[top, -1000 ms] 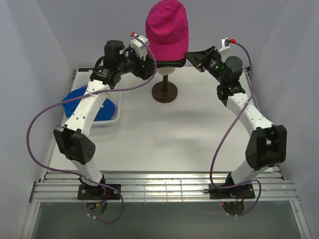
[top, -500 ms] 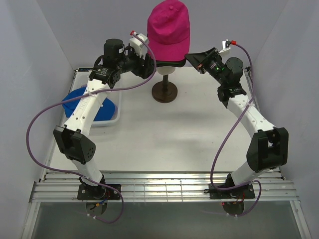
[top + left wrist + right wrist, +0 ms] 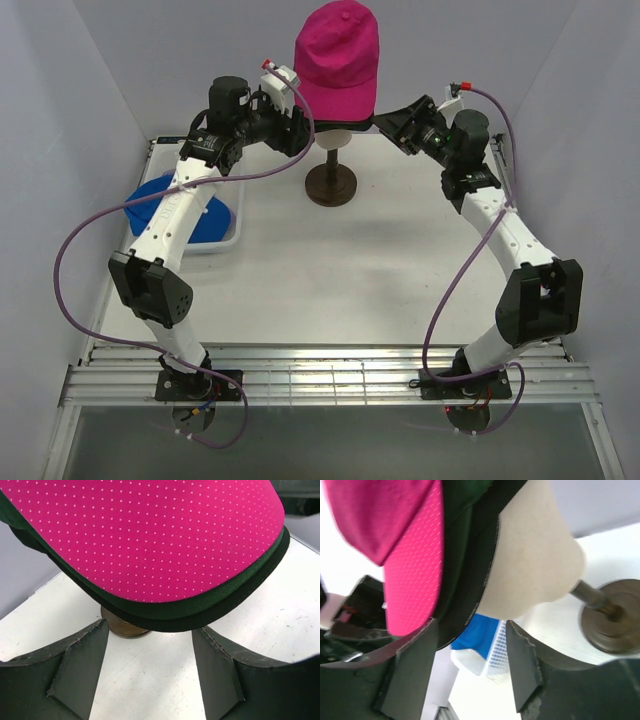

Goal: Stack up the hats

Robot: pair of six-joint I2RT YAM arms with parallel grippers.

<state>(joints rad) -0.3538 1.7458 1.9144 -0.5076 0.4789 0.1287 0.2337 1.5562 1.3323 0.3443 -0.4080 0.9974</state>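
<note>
Hard to see much of the head point(image 3: 530, 565) from above: the magenta cap point(image 3: 337, 55) covers it and its crown runs right up to the frame's top edge. Only thin brim edges of the dark caps point(image 3: 225, 597) peek out beneath it. The blue cap point(image 3: 170, 205) sits apart in the basket point(image 3: 228, 240) at the desk's left edge, half hidden behind the left arm. The right wrist view is tilted and soft. The left hand point(image 3: 150, 626) is spread wide, released, just short of the brims, gripping nothing. The right hand point(image 3: 471, 624) is also parted, with a dark brim tip beside one finger; contact is unclear. The desk point(image 3: 330, 270) lies bare in front of the stand point(image 3: 330, 185), with walls close on both sides. The stacked brims look to point toward the arms, long axis left to right.
</note>
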